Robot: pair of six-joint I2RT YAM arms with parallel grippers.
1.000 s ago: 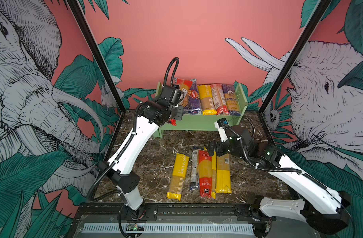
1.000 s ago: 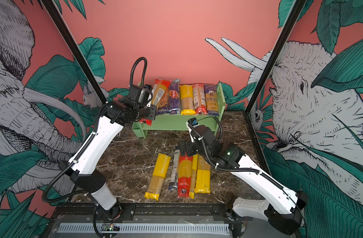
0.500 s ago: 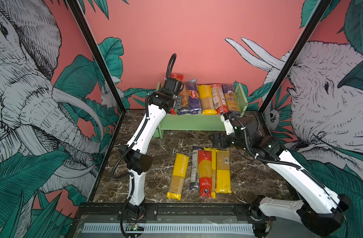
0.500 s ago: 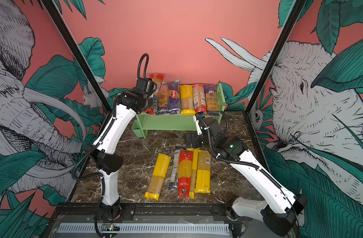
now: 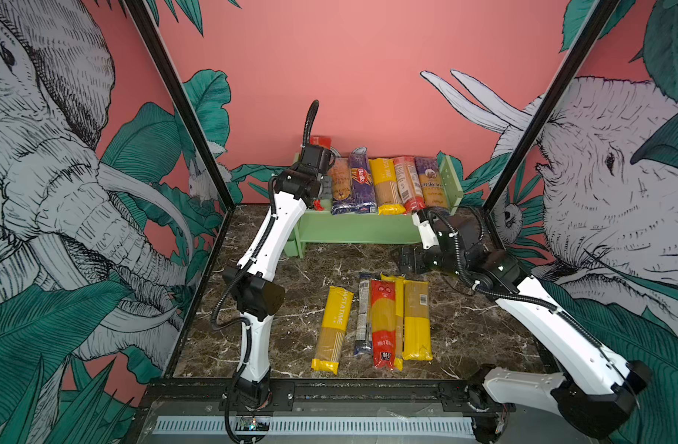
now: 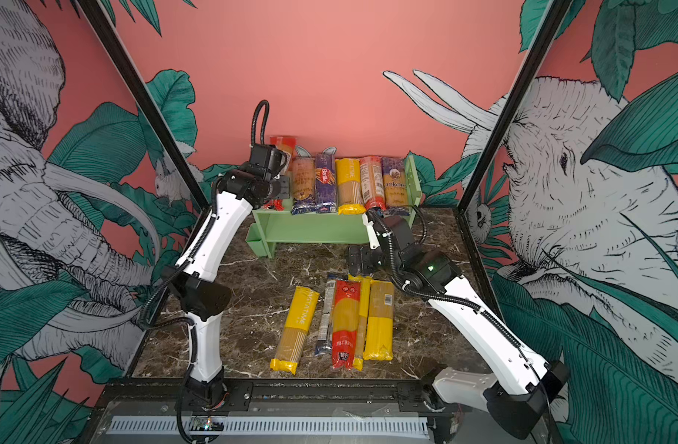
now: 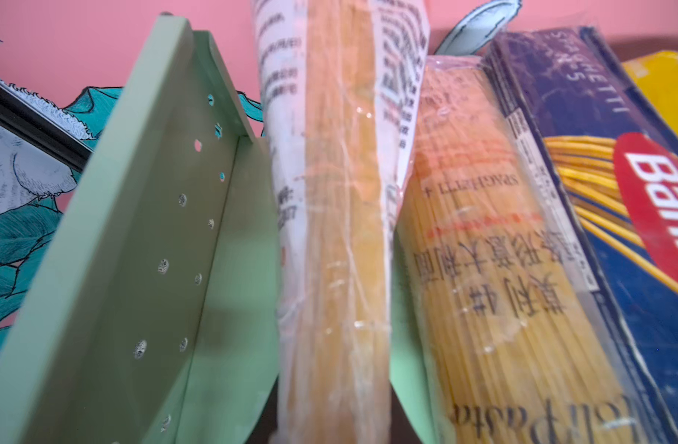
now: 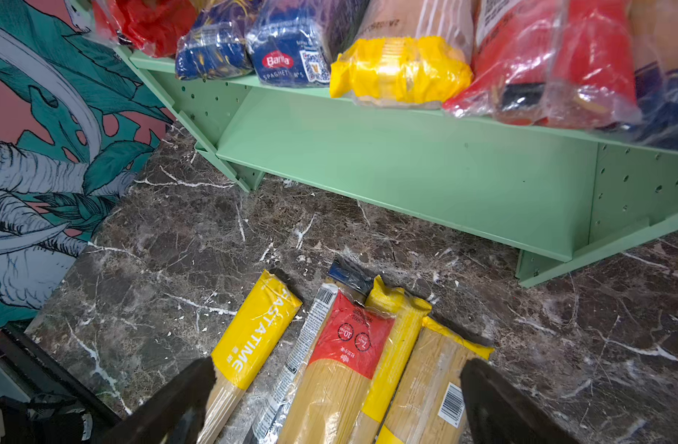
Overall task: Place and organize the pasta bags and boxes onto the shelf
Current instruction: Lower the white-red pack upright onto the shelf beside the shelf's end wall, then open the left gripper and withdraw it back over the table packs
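Left wrist view puts us close against a red-ended pack [image 7: 329, 230], clear-wrapped with a white printed label. It stands between the peg-holed left side panel of the shelf [image 7: 137, 269] and a pack with Chinese lettering [image 7: 495, 269]. The dark blue Barilla pack [image 7: 618, 192] is next on the right.

In both top views we find the left hand [image 5: 324, 190] at the far left end of the shelf's upper tier. Its fingers are together on the red-ended pack [image 5: 322, 140], whose red ends show above and below the hand. Five more packs sit side by side across the same tier, their near ends at its front edge. A small green cup [image 5: 291, 246] hangs low on the shelf's left side.

The right hand [image 5: 404, 259] hangs high over the marble worktop [image 5: 291, 346], just near of the shelf's right half, fingers spread wide and gripping nothing.

Just near of the right hand, five packs lie lengthwise on the worktop. The PASTATIME pack [image 5: 331, 330] lies slightly apart on the left. We see a slim blue-ended pack [image 5: 363, 315], a red-topped pack [image 5: 383, 323], a thin yellow pack [image 5: 399, 307] and a barcoded pack [image 5: 416, 319] pressed together.
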